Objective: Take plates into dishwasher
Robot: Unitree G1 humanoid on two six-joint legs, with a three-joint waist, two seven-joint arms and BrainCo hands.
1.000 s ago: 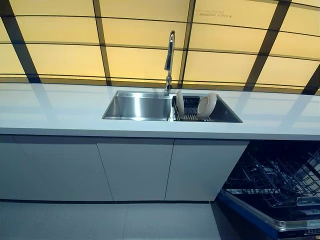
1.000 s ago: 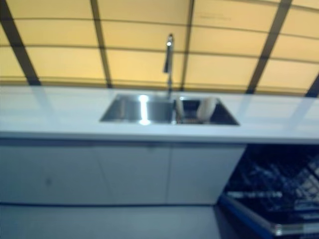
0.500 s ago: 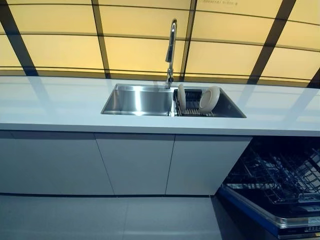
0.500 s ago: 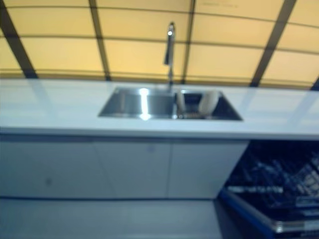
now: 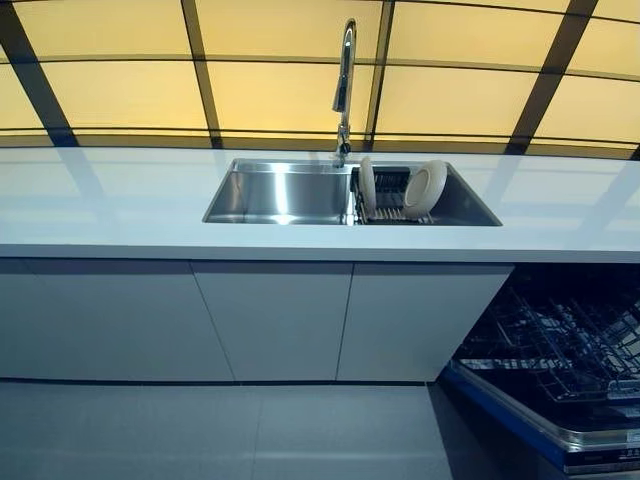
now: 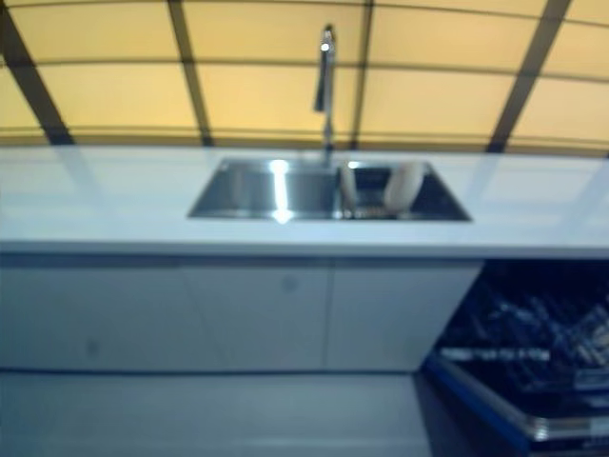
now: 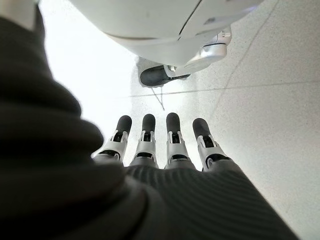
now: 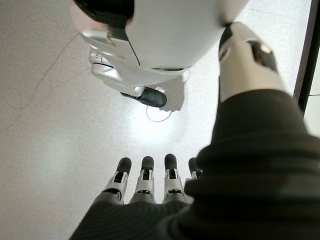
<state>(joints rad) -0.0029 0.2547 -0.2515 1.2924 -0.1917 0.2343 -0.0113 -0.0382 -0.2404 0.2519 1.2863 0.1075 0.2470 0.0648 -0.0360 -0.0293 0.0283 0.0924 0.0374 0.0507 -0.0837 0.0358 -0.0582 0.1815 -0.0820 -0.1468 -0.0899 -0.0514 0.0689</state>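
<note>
1. Two plates (image 5: 424,188) stand on edge in a rack (image 5: 388,205) in the sink (image 5: 280,193).
2. The dishwasher (image 5: 560,350) is open, lower right.
3. Left robot hand (image 7: 155,145) and right robot hand (image 8: 145,182) hang empty, fingers straight.

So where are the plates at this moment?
The two plates stand on edge in the drying rack in the sink's right basin, right of the faucet, in the eye views.

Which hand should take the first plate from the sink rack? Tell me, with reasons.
Right, probably. The plates stand in the sink's right basin and the open dishwasher is lower right. The left hand and right hand both hang open above the floor, holding nothing.
</note>
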